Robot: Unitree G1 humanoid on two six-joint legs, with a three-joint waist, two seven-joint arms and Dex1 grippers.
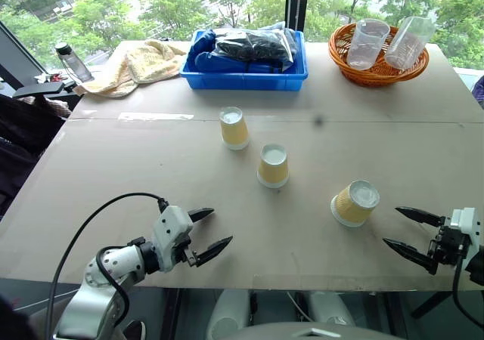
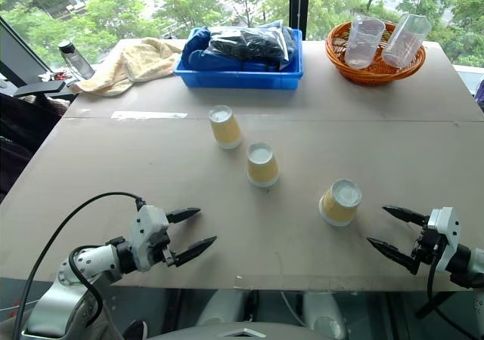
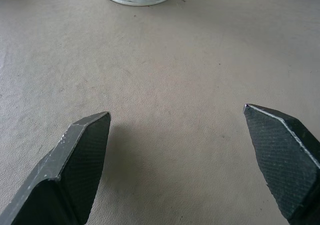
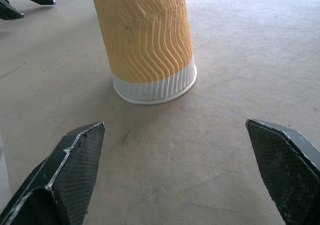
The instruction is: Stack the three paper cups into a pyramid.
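Left eye view is giving us three paper cups on the table (image 1: 151,204), all standing upside down with the wide rim on the surface and the white base facing up, so each long axis is running vertically. We are counting them along a diagonal line: the far cup (image 1: 234,127) is sitting nearest the blue bin (image 1: 246,78), the middle cup (image 1: 273,165) is sitting just beside it toward us, and the near cup (image 1: 354,202) is standing apart toward our right side. None are touching one another, and none are stacked.

We are holding our left gripper (image 1: 211,233) over the near edge of the table, its two fingers spread wide with nothing between them. Our right gripper (image 1: 405,230) is hovering near the near cup, its two fingers also spread wide and empty; in the right wrist view that cup's ribbed yellow-tan side is rising just ahead of the fingers.

At the far side we are counting one blue bin holding dark bags, one orange basket (image 1: 342,55) with two clear plastic cups (image 1: 368,43) leaning inside, one yellow towel (image 1: 136,66) and one bottle (image 1: 72,61).
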